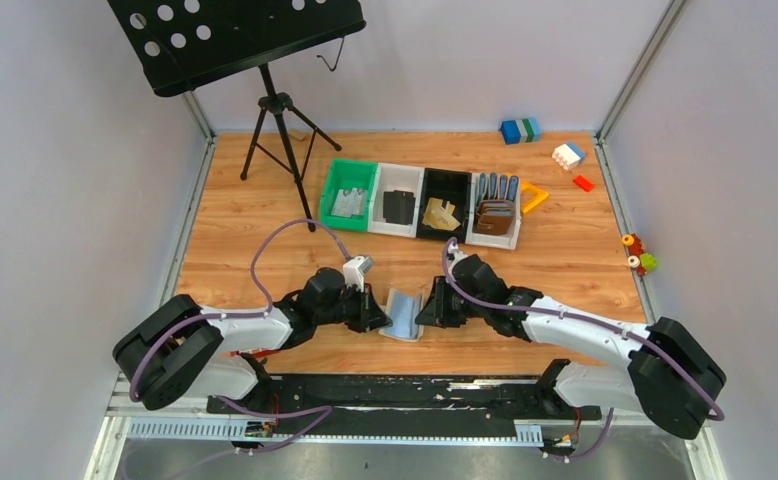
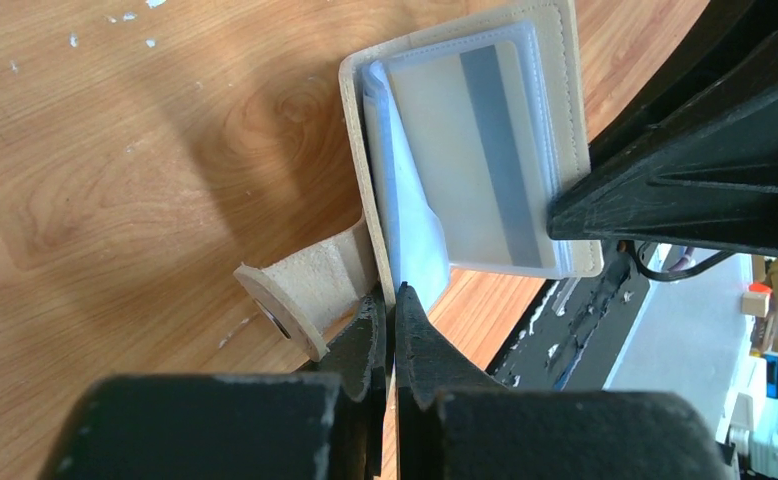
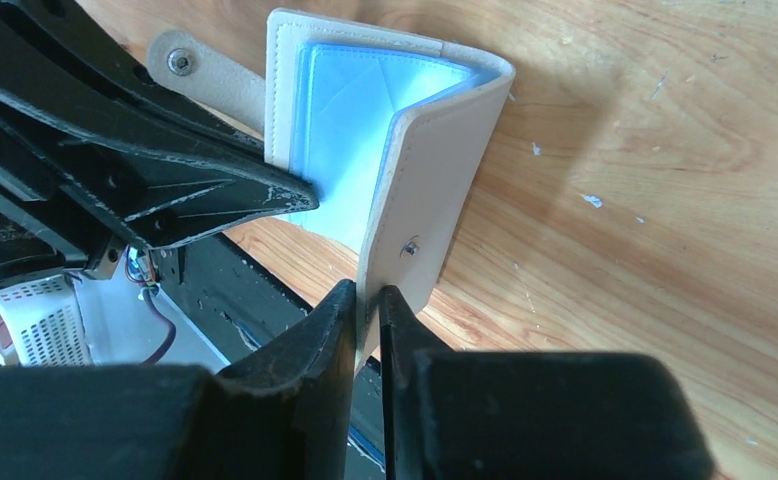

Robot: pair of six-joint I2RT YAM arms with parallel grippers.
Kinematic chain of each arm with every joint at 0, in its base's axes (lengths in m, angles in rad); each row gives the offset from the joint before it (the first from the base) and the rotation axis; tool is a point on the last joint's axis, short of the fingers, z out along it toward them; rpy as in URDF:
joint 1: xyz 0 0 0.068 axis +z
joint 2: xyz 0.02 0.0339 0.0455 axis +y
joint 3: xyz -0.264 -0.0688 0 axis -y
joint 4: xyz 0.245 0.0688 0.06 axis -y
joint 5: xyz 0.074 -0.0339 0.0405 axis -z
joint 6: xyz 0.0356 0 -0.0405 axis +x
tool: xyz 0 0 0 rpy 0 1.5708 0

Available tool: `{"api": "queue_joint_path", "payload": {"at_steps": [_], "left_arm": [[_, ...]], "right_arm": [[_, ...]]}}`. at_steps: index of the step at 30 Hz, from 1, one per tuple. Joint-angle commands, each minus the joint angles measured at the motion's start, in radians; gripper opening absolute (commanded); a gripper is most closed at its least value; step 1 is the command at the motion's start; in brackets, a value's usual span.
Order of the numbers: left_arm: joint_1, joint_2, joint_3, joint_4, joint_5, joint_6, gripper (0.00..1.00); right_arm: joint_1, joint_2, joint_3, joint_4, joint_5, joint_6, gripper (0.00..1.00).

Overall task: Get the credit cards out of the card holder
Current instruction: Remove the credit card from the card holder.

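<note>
On the left gripper (image 2: pixel 393 300) the jaws are closed flat on the edge of one cover of the card holder (image 2: pixel 465 60), just beside the strap tab (image 2: pixel 305 290). On the right gripper (image 3: pixel 366 305) the jaws stand narrow, pinching the opposite cover near its snap stud (image 3: pixel 411 245).

In the top view the holder is spread open between the two, the left gripper at its 9 o'clock and the right at its 3 o'clock. It sits low over the worktop (image 1: pixel 265 250), and the row of bins (image 1: pixel 420 200) lies at 12 o'clock.

One of the credit cards (image 2: pixel 485 150), pale with a grey stripe, sits in a clear sleeve.

Step in hand, as judged: holding the holder open, no card yet withdrawn. The next move probably requires one gripper to release its cover and pinch the card's free edge while the other anchors the holder.
</note>
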Motion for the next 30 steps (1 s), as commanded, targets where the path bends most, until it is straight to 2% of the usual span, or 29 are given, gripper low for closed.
{"api": "queue_joint_path", "payload": {"at_steps": [1, 7, 14, 20, 27, 30], "left_arm": [[-0.016, -0.031, 0.051, -0.015, 0.008, 0.021, 0.0], [-0.023, -0.029, 0.062, -0.031, 0.005, 0.027, 0.0], [-0.026, -0.046, 0.071, -0.064, -0.002, 0.033, 0.0], [-0.028, -0.068, 0.075, -0.096, -0.016, 0.043, 0.0], [-0.035, -0.08, 0.082, -0.113, -0.017, 0.046, 0.0], [-0.035, -0.08, 0.082, -0.118, -0.02, 0.048, 0.0]], "right_arm": [[0.011, 0.025, 0.039, -0.043, 0.05, -0.027, 0.16], [0.024, 0.033, 0.041, 0.002, 0.028, -0.022, 0.26], [0.025, 0.036, 0.063, -0.057, 0.071, -0.033, 0.41], [0.025, 0.009, 0.053, -0.067, 0.086, -0.029, 0.45], [0.025, 0.023, 0.062, -0.084, 0.101, -0.026, 0.58], [0.025, 0.02, 0.06, -0.078, 0.097, -0.025, 0.59]]}}
